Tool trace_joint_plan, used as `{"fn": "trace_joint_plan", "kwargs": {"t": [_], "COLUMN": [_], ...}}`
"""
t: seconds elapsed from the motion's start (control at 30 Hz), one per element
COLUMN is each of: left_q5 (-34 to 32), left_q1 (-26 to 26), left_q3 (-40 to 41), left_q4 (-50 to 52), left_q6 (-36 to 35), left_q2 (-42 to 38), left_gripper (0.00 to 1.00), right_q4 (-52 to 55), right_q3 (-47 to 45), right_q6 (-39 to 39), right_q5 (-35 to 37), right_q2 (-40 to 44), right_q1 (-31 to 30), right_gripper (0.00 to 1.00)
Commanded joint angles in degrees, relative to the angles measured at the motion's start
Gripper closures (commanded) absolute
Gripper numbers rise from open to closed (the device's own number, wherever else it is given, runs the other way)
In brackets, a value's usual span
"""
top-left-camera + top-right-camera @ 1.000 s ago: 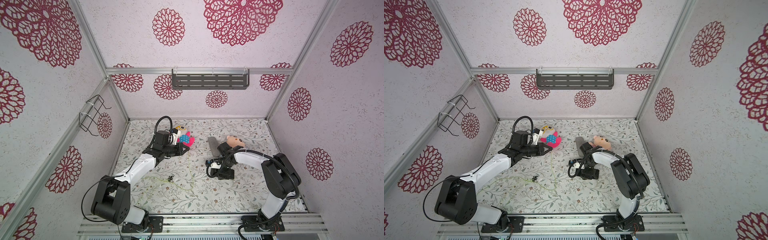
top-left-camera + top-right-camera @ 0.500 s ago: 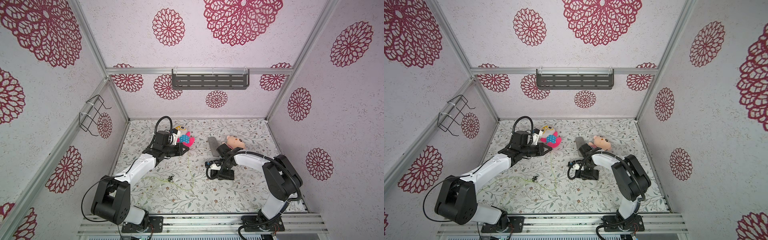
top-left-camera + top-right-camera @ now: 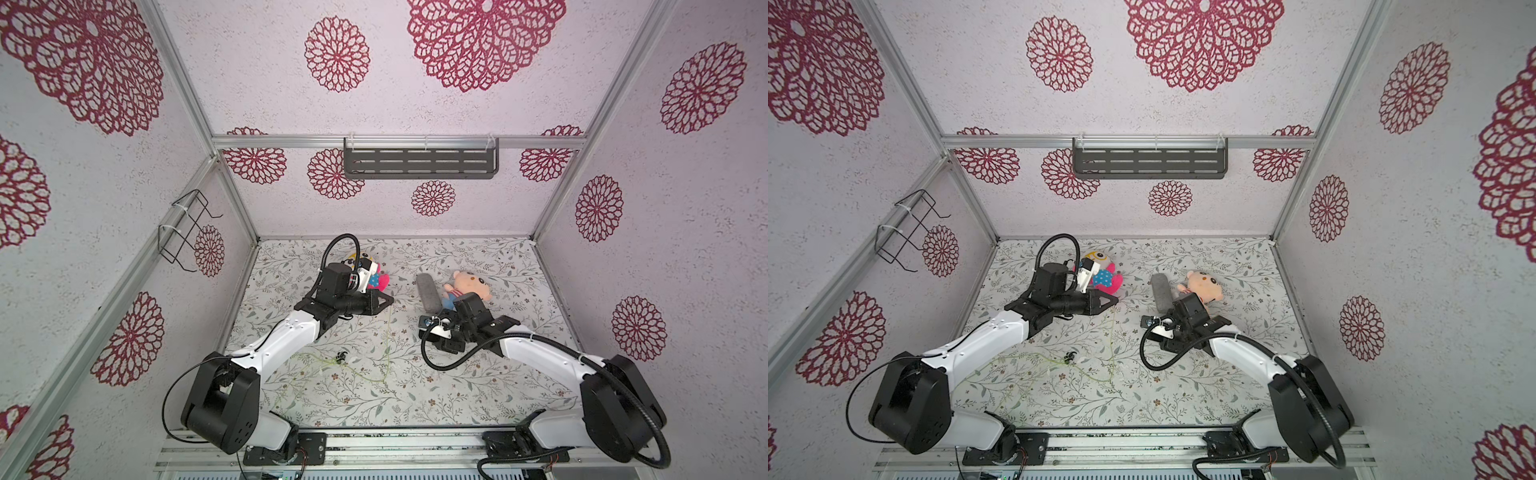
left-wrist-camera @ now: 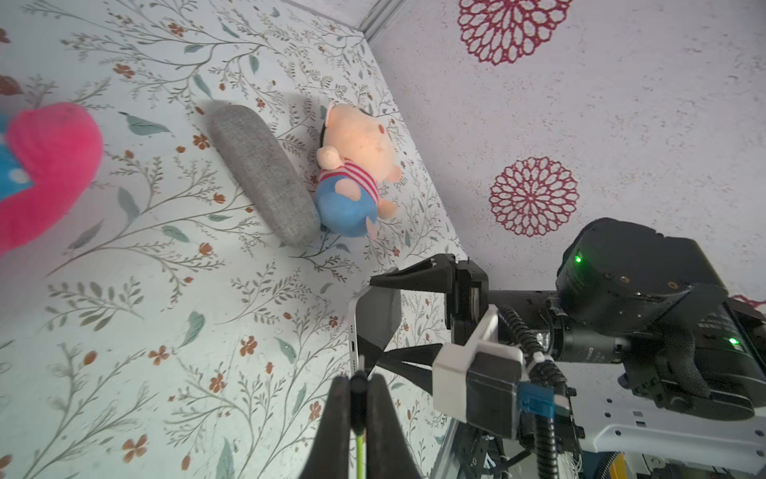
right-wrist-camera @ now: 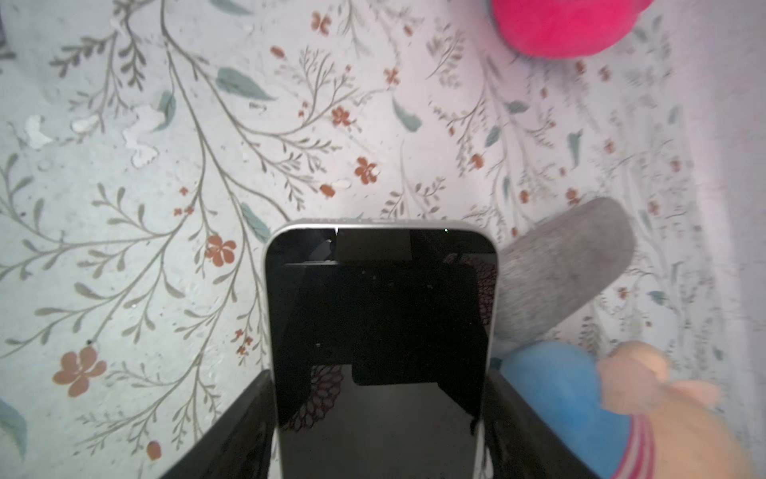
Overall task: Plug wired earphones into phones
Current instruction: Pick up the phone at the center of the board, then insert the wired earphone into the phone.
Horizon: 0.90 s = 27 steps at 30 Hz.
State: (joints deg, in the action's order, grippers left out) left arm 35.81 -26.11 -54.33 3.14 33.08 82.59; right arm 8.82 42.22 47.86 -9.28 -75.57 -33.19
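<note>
Left claw (image 4: 358, 382) pinched tight, right claw (image 4: 378, 319) clamping wide

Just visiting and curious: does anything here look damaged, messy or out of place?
In the right wrist view the floral table cover shows white patches where the print looks scraped off. The earphone cable sprawls loosely across it. Nothing else stands out.

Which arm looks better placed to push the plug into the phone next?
Left, probably. The left claw pinches the plug of the wired earphones, aimed at the port edge of the phone close ahead; the right claw is busy gripping that phone's sides.
</note>
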Motion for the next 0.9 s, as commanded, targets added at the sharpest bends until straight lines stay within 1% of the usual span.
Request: {"fn": "trace_joint_plan", "kwargs": {"t": [0.0, 0.13, 0.2, 0.33, 0.43, 0.53, 0.6, 0.87], "left_q5": [3.5, 6.4, 7.3, 6.0, 3.0, 2.1, 1.5, -1.2], "left_q1": [-0.5, -1.0, -1.9, -4.4, -6.2, -7.5, -8.2, -9.6], "left_q3": [0.7, 0.4, 0.6, 0.4, -0.7, -1.8, -2.4, -2.4], "left_q4": [-5.0, -5.2, -5.2, -2.4, 1.6, 4.2, 5.7, 6.5], "left_q6": [0.6, -0.4, -1.9, -5.8, -8.7, -9.7, -10.7, -11.6], "left_q2": [-2.5, -3.9, -4.8, -5.9, -5.7, -4.9, -4.5, -5.0], "left_gripper": [1.0, 1.0, 1.0, 1.0, 1.0, 1.0, 1.0, 1.0], "right_q4": [-12.1, -20.8, -22.8, -25.9, -25.7, -26.0, -25.8, -25.4], "right_q3": [-2.9, -8.5, -9.9, -11.6, -11.1, -10.6, -9.9, -7.9], "right_q6": [-2.4, -2.1, -1.9, -2.0, -2.2, -2.1, -1.9, -1.0], "right_q5": [-2.6, -3.2, -4.1, -5.7, -6.7, -7.8, -7.0, -5.3], "right_q2": [6.0, 12.3, 14.5, 17.9, 18.4, 18.5, 18.1, 16.6], "right_q1": [-0.1, -0.2, -0.1, -0.2, -0.2, -0.4, -0.8, -2.3], "right_gripper": [0.33, 0.33, 0.33, 0.33, 0.33, 0.34, 0.34, 0.35]}}
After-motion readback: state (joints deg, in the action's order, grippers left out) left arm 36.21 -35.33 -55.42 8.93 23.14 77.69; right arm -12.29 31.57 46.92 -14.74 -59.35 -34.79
